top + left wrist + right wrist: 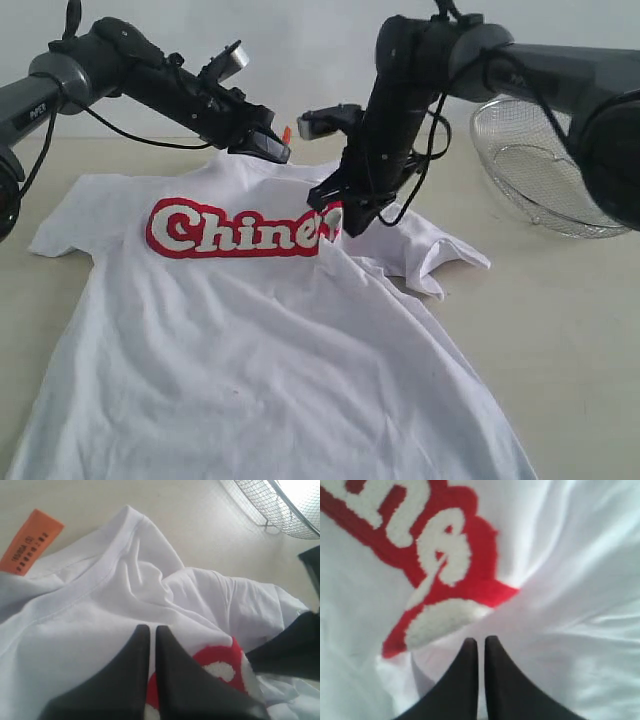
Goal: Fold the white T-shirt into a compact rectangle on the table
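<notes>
At the right end of the red lettering (230, 228), the right hand (480, 641) is held with its fingers closed together, tips low on the cloth. A ridge of fabric runs from it toward the hem, but whether cloth is nipped between the tips cannot be told. The left hand (151, 628) is likewise closed and is set at the collar, just beside the orange neck tag (30, 540); contact with the fabric cannot be confirmed. The hands are placed at the collar and the chest lettering, judged to be a position for drawing one side over lengthwise. The white T-shirt (250, 340) is laid chest up on the worktop (580, 330), mostly flat. The sleeve (440, 255) on the right arm's side is rumpled and partly doubled under. A wire-mesh basket (540, 170) is kept well apart, clear of the cloth. Folding is judged barely begun.
</notes>
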Controlling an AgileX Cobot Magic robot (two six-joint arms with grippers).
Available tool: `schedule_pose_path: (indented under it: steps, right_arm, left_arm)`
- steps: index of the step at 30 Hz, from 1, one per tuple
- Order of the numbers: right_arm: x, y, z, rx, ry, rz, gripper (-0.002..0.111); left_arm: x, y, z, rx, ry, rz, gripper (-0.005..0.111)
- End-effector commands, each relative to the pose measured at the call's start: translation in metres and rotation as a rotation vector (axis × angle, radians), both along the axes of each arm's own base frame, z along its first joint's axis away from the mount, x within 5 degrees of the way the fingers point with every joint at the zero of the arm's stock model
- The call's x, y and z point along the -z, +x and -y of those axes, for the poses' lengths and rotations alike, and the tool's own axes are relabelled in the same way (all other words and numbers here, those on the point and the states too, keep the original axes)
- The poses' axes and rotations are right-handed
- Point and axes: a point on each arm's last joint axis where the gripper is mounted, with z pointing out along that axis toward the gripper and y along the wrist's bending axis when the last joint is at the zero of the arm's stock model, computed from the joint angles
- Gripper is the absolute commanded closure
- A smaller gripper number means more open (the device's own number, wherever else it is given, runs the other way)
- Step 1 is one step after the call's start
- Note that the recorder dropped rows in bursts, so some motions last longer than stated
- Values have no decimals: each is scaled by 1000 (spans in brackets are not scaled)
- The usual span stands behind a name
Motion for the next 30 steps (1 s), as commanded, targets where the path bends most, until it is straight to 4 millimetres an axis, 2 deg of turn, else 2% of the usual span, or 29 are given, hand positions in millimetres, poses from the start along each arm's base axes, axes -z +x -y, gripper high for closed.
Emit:
schedule_pose_path:
  steps: [1,4,6,17,22,30]
  right_arm:
    - [-21,6,29,58,-22,50,108]
    - [-26,13,46,129,-14,84,108]
    - [-20,15,55,139,-35,81,108]
    - [23,19,49,136,-32,7,108]
    - [25,13,35,109,5,-36,108]
    - [23,0,-5,30,64,-76,108]
  left_arm:
    - [-12,0,0,-3,-20,11,102]
    - [-13,0,0,-4,-32,9,102]
    - [-13,-1,1,-4,-35,10,102]
    - [-13,-1,1,-5,-41,9,102]
    - [-13,-1,1,-5,-41,9,102]
    - [-13,-1,1,-5,-41,9,102]
